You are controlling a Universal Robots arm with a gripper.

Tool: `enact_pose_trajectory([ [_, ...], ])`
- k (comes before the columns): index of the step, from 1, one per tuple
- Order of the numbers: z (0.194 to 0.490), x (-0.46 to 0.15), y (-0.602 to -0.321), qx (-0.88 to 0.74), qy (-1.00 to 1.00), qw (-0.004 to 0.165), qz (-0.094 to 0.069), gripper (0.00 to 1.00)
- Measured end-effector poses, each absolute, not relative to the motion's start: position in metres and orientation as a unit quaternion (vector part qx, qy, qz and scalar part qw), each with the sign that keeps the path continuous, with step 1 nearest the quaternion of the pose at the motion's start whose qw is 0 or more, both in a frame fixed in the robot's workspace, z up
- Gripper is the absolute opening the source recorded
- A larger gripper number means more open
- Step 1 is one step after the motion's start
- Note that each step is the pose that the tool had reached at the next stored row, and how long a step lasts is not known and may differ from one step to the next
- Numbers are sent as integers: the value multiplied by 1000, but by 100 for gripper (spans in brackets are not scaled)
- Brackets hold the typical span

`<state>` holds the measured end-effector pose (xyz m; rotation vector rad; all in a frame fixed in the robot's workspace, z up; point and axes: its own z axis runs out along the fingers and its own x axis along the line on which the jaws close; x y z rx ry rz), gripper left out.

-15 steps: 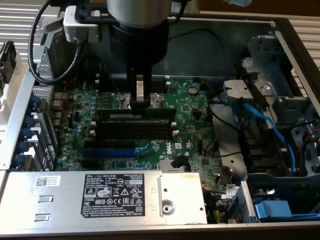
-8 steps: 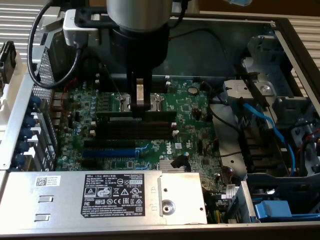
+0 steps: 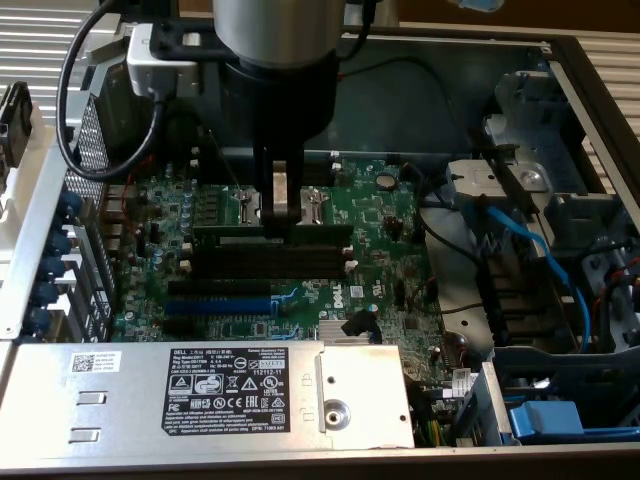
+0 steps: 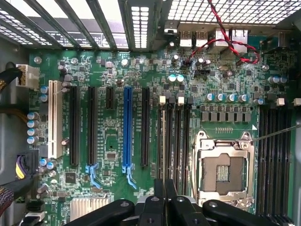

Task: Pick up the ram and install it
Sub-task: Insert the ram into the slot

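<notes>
Exterior view: the metal fingers (image 3: pixel 280 195) come straight down from the thick grey arm and are closed on the top edge of the ram (image 3: pixel 230 236), a long, thin dark-green circuit-board stick. The ram stands upright on its long edge, directly under the fingers, and it reaches out from them toward both the exterior view's left and right. It is on the green motherboard (image 3: pixel 385 225), parallel to the long black plastic memory slots with white end clips (image 3: pixel 300 262), which lie just beside it. Whether the ram is already pressed fully into a slot, I cannot tell. A long blue plastic slot (image 3: pixel 218 305) lies farther from the fingers, past the black slots. Beyond it sits a grey metal box with a black label (image 3: pixel 200 385).

Wrist view: the black fingers (image 4: pixel 153 209) point down at the green motherboard (image 4: pixel 113 155). The black memory slots with white end clips (image 4: pixel 175 136) run straight ahead of the fingers. The long blue slot (image 4: pixel 127 127) is on one side of them, near. The square silver processor socket (image 4: pixel 223 172) is on the other side, also near. A twisted red and black wire (image 4: pixel 230 44) lies far ahead of the fingers.
</notes>
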<state>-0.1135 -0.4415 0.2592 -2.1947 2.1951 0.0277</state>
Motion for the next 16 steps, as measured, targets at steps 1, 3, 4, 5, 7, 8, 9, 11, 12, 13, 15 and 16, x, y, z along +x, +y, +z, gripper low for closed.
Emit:
enact_pose_trajectory([
  [1, 259, -113, -441, -707, 707, 19, 9, 12],
  [3, 258, -113, -440, -708, 706, 18, 9, 12],
  [4, 258, -113, -440, -708, 706, 18, 10, 12],
  [5, 258, -113, -440, -708, 706, 17, 10, 12],
  [7, 257, -113, -440, -709, 705, 16, 12, 12],
  [8, 256, -113, -440, -709, 705, 14, 13, 12],
  [9, 256, -113, -440, -710, 704, 13, 14, 12],
  [11, 256, -112, -440, -710, 704, 11, 16, 12],
  [12, 255, -112, -440, -710, 704, 11, 17, 12],
  [13, 255, -110, -440, -710, 704, 11, 17, 12],
  [15, 255, -108, -440, -710, 704, 11, 17, 12],
  [16, 254, -108, -440, -710, 704, 11, 17, 12],
])
